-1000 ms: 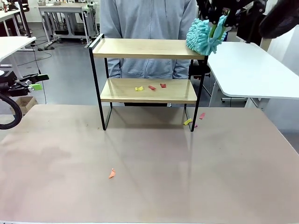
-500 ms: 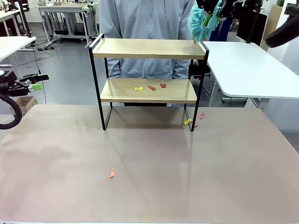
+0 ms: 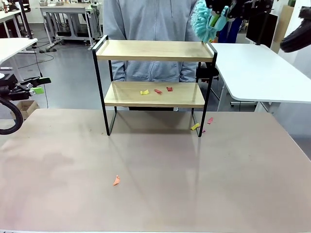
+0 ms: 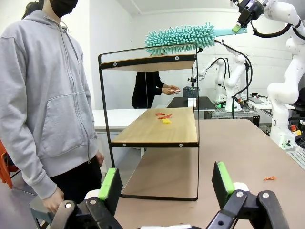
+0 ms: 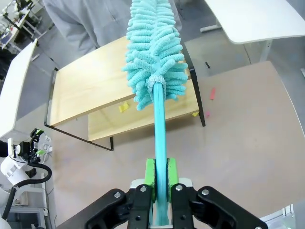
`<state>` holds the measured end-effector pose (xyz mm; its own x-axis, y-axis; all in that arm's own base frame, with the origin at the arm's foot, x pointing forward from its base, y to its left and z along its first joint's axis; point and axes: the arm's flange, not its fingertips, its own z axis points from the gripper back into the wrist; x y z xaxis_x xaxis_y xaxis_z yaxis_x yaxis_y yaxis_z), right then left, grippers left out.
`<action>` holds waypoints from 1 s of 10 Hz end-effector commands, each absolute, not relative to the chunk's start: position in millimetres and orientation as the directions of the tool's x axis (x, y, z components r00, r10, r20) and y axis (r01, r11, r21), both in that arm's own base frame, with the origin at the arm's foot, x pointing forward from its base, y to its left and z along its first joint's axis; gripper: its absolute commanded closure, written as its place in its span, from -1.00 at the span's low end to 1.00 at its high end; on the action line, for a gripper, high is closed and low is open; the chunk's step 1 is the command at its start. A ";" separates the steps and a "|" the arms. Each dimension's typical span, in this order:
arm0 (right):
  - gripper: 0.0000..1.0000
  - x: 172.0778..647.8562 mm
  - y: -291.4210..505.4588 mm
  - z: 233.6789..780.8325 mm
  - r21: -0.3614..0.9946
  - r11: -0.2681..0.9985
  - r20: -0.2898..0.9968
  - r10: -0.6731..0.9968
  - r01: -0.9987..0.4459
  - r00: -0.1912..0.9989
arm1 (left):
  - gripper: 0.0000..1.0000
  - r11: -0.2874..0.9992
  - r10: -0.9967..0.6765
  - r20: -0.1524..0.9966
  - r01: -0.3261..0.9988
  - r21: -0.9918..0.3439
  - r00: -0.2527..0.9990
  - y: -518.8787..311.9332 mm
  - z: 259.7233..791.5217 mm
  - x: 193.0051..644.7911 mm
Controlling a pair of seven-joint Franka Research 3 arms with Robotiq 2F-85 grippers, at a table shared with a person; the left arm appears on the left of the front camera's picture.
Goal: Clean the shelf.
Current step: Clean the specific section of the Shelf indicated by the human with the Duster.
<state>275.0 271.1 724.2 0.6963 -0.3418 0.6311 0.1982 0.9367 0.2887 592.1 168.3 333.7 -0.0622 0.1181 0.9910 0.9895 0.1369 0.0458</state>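
At 9 o'clock our left gripper [image 3: 41,85] hangs beside the table [image 3: 155,204], jaws spread wide on nothing. At 7 o'clock an orange scrap [image 3: 116,181] lies on the table. The shelf [image 3: 154,51] stands at the table's 12 o'clock edge, in front of a person [image 3: 153,19]. Three scraps [image 3: 156,91] lie on its lower board. At 1 o'clock our right gripper [image 5: 161,174] pinches the handle of a duster [image 3: 205,23]. Its head hovers over the shelf's right rail, and we cannot tell whether they touch.
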 end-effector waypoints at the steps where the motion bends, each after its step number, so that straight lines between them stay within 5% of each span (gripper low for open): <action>1: 0.74 274.8 268.8 725.4 0.296 0.935 0.627 -0.344 0.195 0.699 | -1.00 0.137 0.118 0.991 0.989 0.049 -0.066 167.1 337.1 591.0; 2: 0.74 286.7 270.4 715.2 0.343 0.937 0.627 -0.171 -0.072 0.760 | -1.00 0.137 0.118 0.991 0.989 0.049 -0.066 167.1 337.1 591.0; 4: 0.74 277.1 248.7 714.3 0.344 0.857 0.683 0.052 -0.384 0.728 | -1.00 0.137 0.118 0.991 0.989 0.049 -0.066 167.1 337.1 591.0; 10: 0.74 232.7 212.9 688.8 0.324 0.501 0.601 0.546 -0.802 0.584 | -1.00 0.137 0.118 0.991 0.989 0.049 -0.066 167.1 337.1 591.0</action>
<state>230.6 231.3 697.3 0.6123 0.4756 0.6316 -0.7723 0.5307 0.3491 592.0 168.4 333.7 -0.0621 0.1182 0.9911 0.9895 0.1371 0.0456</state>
